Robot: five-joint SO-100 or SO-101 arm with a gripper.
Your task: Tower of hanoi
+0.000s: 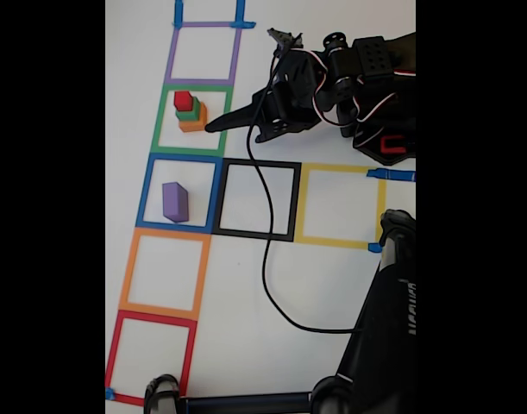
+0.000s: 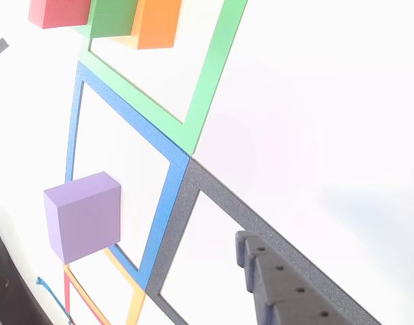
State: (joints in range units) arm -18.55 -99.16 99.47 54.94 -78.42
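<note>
- On the white surface [image 1: 332,293], inside the green square [image 1: 194,121] in the fixed view, a stack is sitting: a red block [image 1: 183,100] on a green block [image 1: 188,111] on an orange block [image 1: 193,122].
- Just below it in that view, a purple block [image 1: 175,201] is standing alone in the blue square [image 1: 180,193], well apart from the stack.
- Right of the stack in the fixed view, the gripper [image 1: 218,126] is pointing at the orange block, its tip just beside the block; I cannot tell whether it is touching.
- Its fingers are reading as one dark wedge there, so I cannot tell how wide they are standing; the other view is catching a single ridged finger [image 2: 288,288] over the black square [image 2: 213,179].
- Judging by their crisp edges and flat matte faces, the blocks are looking stiff, light and not fragile, probably plastic or foam.
- Light pieces are likely sliding or toppling under a nudge, so a sideways bump at the stack is risking knocking the red block off.
- Gripping across two opposite flat sides, near mid-height, is seeming the safest hold; the red block on top is the one free to lift.
- Only loose stacking is holding the tiers, I am judging, so lifting straight up should be leaving the lower ones undisturbed.
</note>
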